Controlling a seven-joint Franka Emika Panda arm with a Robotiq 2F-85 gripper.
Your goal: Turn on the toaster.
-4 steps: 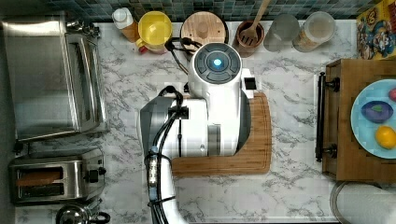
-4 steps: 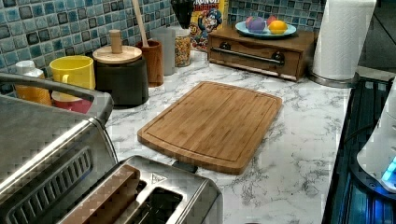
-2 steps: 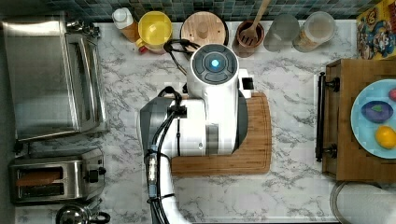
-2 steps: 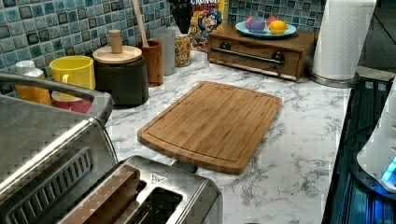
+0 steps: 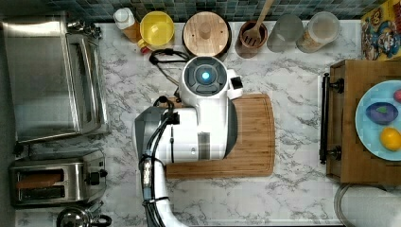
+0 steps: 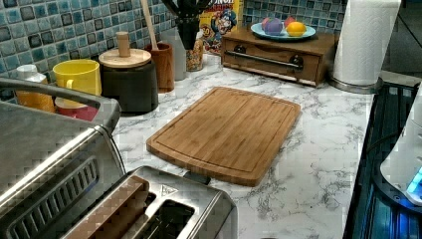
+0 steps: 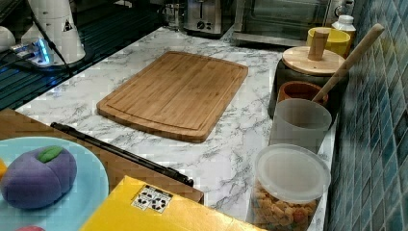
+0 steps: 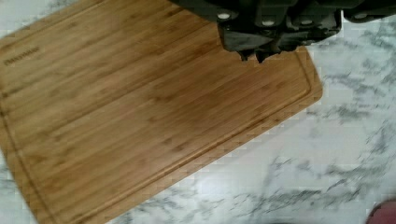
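Note:
The toaster [image 5: 56,182] stands at the top view's lower left, a small brushed-steel box with two long slots, one holding a brown slice. Its black lever [image 5: 97,177] is on the end that faces the cutting board. The toaster [image 6: 164,209] fills the near foreground of the left view, and the toaster [image 7: 204,17] is far back in the right view. My gripper [image 8: 254,57] hangs shut and empty over the bamboo cutting board [image 8: 140,107]. In the left view the gripper [image 6: 188,30] is high above the board's far side, well away from the toaster.
A large steel toaster oven [image 5: 52,78] stands beside the toaster, and a shiny kettle [image 5: 75,218] on its other side. Jars, a yellow mug [image 5: 156,28] and a utensil cup line the tiled wall. A wooden box [image 5: 359,123] carries a plate of fruit.
The arm has shifted toward the top view's left and lower edge. In the left view the gripper has come further down into sight.

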